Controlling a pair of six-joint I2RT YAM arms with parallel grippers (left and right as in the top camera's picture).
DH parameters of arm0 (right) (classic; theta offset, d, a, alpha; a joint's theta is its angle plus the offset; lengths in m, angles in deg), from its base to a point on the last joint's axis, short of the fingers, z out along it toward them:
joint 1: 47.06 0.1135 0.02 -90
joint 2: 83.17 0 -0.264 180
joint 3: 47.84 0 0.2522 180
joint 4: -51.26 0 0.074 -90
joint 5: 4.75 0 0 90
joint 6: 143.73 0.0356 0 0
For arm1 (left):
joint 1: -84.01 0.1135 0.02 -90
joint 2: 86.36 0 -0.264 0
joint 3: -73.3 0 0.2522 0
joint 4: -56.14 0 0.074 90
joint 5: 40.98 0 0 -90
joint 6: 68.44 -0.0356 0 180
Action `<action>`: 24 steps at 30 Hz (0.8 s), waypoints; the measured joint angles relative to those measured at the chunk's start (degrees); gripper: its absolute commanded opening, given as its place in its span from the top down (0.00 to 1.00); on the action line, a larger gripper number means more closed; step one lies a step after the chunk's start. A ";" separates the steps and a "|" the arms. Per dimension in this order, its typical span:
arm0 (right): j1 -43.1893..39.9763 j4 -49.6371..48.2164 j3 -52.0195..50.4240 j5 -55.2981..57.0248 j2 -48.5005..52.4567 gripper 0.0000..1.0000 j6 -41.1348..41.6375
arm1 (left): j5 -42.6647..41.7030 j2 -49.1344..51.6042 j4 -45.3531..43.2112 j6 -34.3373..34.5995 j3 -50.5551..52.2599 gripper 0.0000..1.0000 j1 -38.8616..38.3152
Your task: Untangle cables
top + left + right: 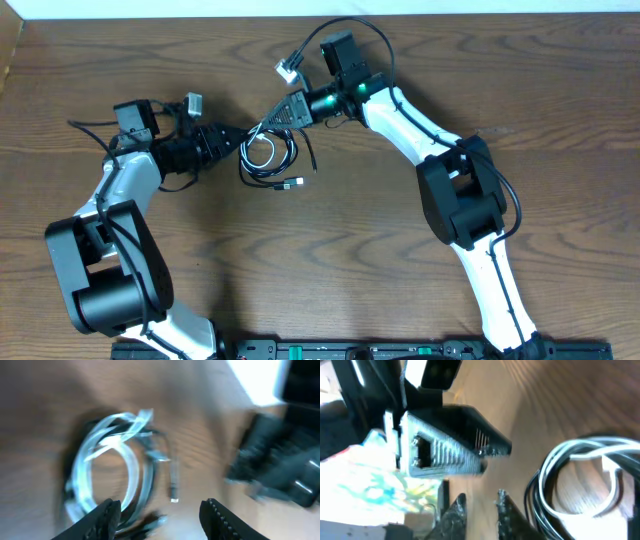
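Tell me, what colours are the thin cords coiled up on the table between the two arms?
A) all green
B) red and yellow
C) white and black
C: the cables form one coil of white loops lying mixed with black ones.

Wears white shells along left arm point(112, 192) and right arm point(415, 125), with bulky black motor housings point(462, 195) at the joints. Carries thin black wires point(385, 45) looped alongside, green light point(357, 90) near the right wrist. Ends in black, ridge-edged fingers point(102, 517).
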 measured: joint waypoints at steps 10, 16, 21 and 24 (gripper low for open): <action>2.12 18.49 0.15 15.34 0.00 0.66 -17.94 | 14.82 0.00 3.08 9.66 0.02 0.44 2.71; 4.92 20.11 0.15 28.96 0.00 0.65 -19.04 | 16.13 -0.02 3.13 10.58 0.02 0.43 2.78; 7.76 20.00 0.22 39.17 -0.04 0.60 -15.74 | 16.15 0.00 3.15 10.73 0.02 0.44 2.78; 10.03 20.28 0.63 44.30 -0.13 0.55 -14.29 | 16.17 0.00 3.13 10.75 0.02 0.43 2.78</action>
